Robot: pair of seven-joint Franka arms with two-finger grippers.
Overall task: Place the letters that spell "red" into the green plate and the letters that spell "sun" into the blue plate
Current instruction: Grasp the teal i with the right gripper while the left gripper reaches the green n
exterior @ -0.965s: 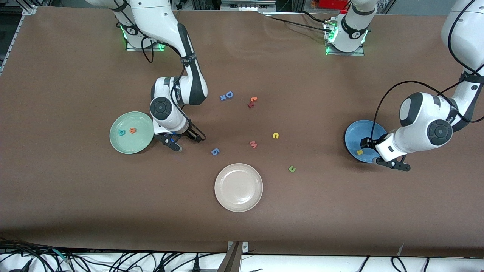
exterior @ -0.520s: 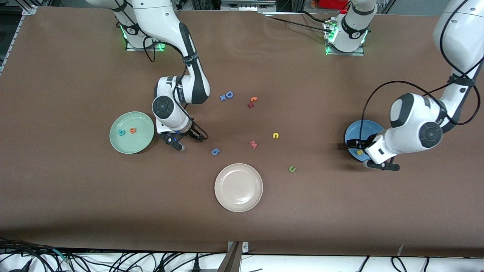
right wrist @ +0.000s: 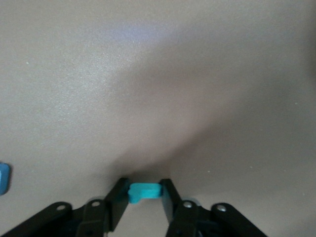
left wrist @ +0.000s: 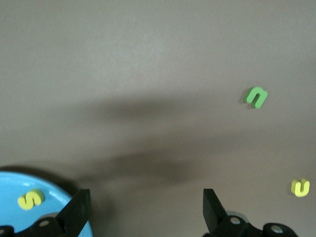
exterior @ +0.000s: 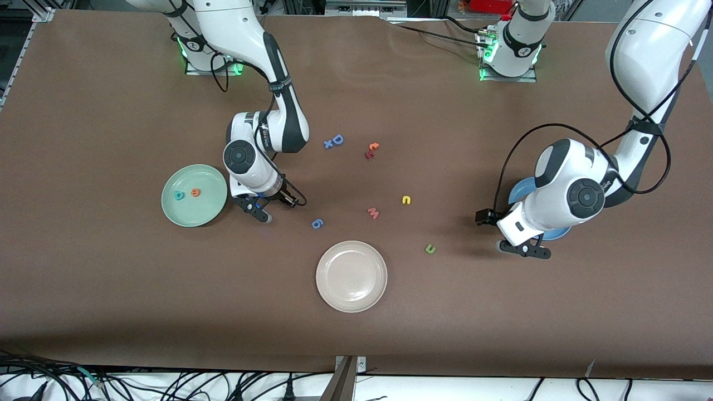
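Observation:
The green plate [exterior: 184, 210] holds a teal "d" [exterior: 179, 195] and an orange "e" [exterior: 195, 192]. Beside it, low at the table, my right gripper [exterior: 274, 208] [right wrist: 144, 193] is shut on the small teal "r" [right wrist: 144, 191]. The blue plate [exterior: 518, 195] [left wrist: 12, 222] is mostly hidden under the left arm; the yellow "s" [left wrist: 30, 199] lies in it. My left gripper [exterior: 498, 234] [left wrist: 146, 212] is open and holds nothing, over bare table beside the blue plate. The green "u" [exterior: 430, 249] [left wrist: 256, 96] and yellow "n" [exterior: 406, 200] [left wrist: 300, 187] lie on the table.
A cream-white plate [exterior: 351, 275] sits nearest the front camera. Loose letters lie mid-table: a blue "6" [exterior: 317, 223], a pink "m" [exterior: 373, 213], a blue "D" with an "x" [exterior: 334, 141], and a red and orange pair [exterior: 371, 150].
The left gripper moved off the blue plate toward the table's middle, leaving the yellow "s" in the plate. The right gripper's fingers closed on the teal "r".

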